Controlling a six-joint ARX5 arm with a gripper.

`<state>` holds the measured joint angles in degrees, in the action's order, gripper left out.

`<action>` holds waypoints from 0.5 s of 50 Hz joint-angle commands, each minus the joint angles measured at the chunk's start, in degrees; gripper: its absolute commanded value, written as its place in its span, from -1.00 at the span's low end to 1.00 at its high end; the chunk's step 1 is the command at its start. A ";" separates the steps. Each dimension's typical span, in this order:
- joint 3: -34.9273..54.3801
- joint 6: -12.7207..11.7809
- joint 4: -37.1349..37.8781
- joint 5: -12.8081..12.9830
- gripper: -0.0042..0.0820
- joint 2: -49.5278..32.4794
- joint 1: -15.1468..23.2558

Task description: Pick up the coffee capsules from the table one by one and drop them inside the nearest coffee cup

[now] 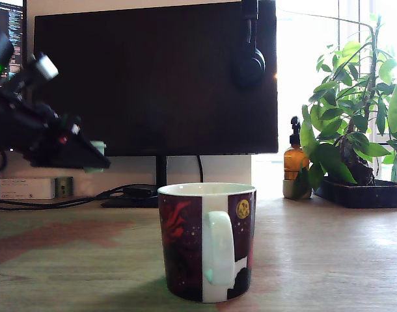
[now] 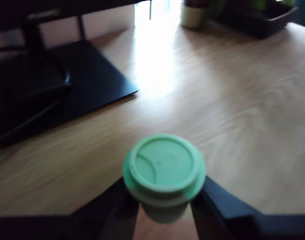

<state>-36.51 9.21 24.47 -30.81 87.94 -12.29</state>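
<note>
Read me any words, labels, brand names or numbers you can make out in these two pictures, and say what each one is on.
None can be read.
The second screen at the exterior view's left edge shows lines of text, too small to read.
The white box under the monitor carries faint marks, too blurred to read.
The amber pump bottle shows no readable label.
The coffee cup bears only artwork.
The capsule in the end effector shows only moulded lines.

Mint-green capsule (image 2: 164, 172); dark red-black mug (image 1: 207, 242), white handle.
</note>
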 commanded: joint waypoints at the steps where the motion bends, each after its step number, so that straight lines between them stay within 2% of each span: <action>1: 2.12 0.26 0.28 0.02 -0.40 -1.51 -0.92; 20: 7.28 0.20 -6.40 0.39 -0.40 -11.15 -5.46; 21: 7.50 -0.81 -6.82 0.44 -0.40 -11.80 -5.60; 24: 8.13 -0.81 -8.04 0.42 -0.40 -13.77 -6.08; 25: 8.24 -1.73 -8.70 0.42 -0.40 -14.36 -6.25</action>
<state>-29.41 8.58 16.12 -30.35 75.37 -18.11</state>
